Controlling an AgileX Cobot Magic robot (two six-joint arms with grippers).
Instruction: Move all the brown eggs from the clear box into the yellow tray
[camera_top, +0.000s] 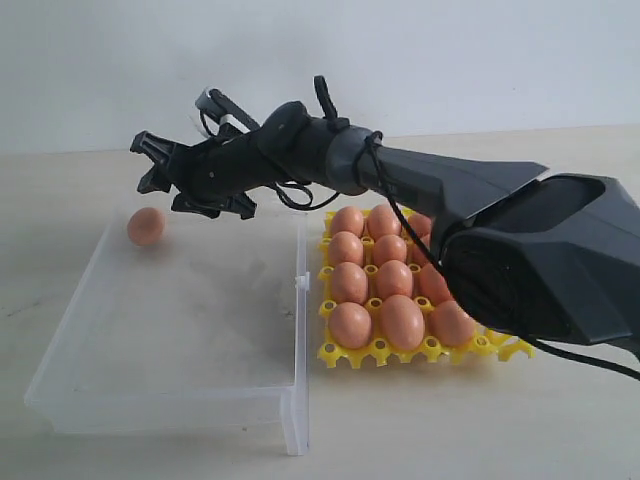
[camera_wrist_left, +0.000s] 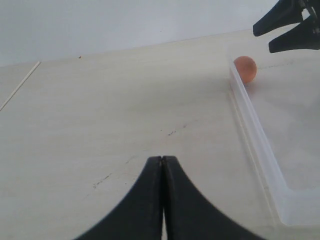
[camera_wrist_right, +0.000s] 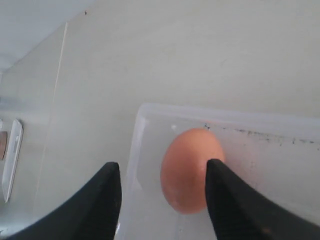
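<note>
Brown egg (camera_top: 146, 226), clear box (camera_top: 170, 410) corner | judged fragile, smooth | to be gripped gently across middle | right claw (camera_top: 140, 166) part open, empty

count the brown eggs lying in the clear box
1. The brown egg lies in the far left corner of the clear box; the arm hides a bit of the far edge.

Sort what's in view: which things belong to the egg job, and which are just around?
Job:
- one brown egg left in the clear box
- yellow tray
- brown eggs already in the tray
- right gripper, open, near the lone egg

Just around:
- table
- left gripper, shut, over bare table beside the box
</note>
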